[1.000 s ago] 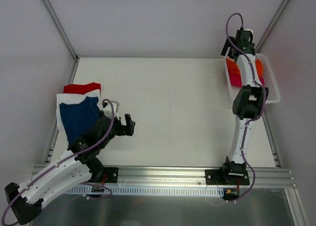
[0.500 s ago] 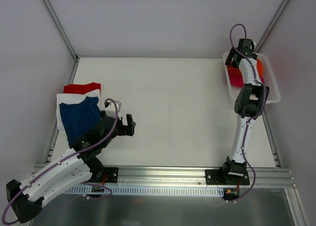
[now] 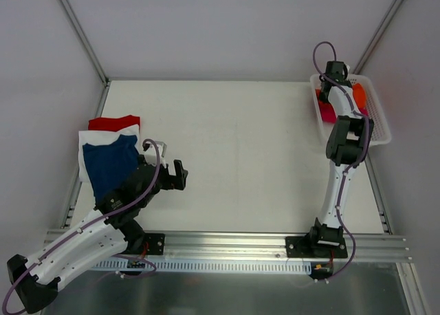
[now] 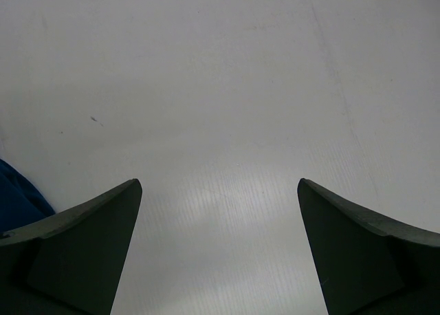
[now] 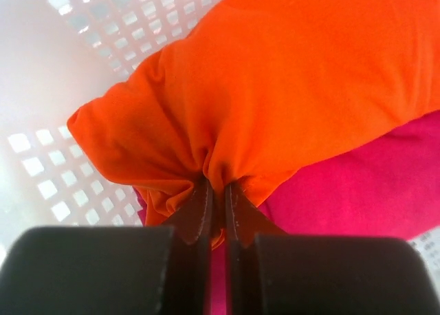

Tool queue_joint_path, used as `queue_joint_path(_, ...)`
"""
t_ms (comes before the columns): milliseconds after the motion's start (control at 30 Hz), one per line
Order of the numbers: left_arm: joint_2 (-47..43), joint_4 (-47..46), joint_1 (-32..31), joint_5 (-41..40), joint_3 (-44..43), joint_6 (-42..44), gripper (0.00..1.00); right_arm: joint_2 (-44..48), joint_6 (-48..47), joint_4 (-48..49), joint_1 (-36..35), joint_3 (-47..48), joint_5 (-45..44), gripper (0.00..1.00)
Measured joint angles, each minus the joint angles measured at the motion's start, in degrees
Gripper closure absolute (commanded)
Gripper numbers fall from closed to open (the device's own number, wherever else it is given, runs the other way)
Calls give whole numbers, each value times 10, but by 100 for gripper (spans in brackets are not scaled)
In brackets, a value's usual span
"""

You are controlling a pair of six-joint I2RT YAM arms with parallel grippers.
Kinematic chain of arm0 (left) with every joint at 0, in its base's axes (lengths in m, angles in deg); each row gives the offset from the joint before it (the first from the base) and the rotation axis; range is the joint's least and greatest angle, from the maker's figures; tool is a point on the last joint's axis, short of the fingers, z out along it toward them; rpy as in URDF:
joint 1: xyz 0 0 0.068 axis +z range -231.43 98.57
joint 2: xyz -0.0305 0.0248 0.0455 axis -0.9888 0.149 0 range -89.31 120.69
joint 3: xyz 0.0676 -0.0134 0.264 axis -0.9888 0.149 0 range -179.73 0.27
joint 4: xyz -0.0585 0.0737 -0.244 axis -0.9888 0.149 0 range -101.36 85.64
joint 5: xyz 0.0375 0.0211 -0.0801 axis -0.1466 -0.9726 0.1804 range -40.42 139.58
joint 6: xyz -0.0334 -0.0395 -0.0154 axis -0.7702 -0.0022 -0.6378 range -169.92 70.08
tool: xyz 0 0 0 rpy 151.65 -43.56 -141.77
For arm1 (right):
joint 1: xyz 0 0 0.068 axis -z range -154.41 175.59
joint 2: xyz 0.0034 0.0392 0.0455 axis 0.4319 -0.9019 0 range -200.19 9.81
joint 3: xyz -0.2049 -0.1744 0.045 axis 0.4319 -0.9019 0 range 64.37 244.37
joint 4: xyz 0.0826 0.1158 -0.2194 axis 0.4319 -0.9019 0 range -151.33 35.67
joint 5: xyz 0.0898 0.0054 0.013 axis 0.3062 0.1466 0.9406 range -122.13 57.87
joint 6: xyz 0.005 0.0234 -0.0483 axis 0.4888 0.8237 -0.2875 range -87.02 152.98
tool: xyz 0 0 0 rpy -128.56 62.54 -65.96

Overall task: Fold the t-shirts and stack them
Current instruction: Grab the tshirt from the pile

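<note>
— While the right gripper (image 5: 216,186) sits down in the basket (image 5: 41,165), what's it got?

— It's pinched tight on a bunch of the orange t-shirt (image 5: 289,81), which lies on the magenta t-shirt (image 5: 357,184) in that basket. Left gripper (image 4: 218,191) gapes wide, empty, way off left of the basket, near the navy t-shirt (image 3: 110,162) stacked on the white t-shirt (image 3: 86,139) and red t-shirt (image 3: 113,122).

Two white arms (image 3: 335,191), black joints (image 3: 347,142), purple cables (image 3: 315,53), dark hands (image 4: 218,186).

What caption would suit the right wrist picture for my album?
Right gripper pinches the orange t-shirt inside the white basket, magenta t-shirt beneath.
</note>
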Motion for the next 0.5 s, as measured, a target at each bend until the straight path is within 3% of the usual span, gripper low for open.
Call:
queue_joint_path(300, 43, 0, 0, 0, 1, -20, 1, 187, -5, -30, -50, -122, -7, 100)
queue_joint_path(500, 86, -3, 0, -10, -2, -22, 1, 353, -6, -52, -177, -138, -36, 100)
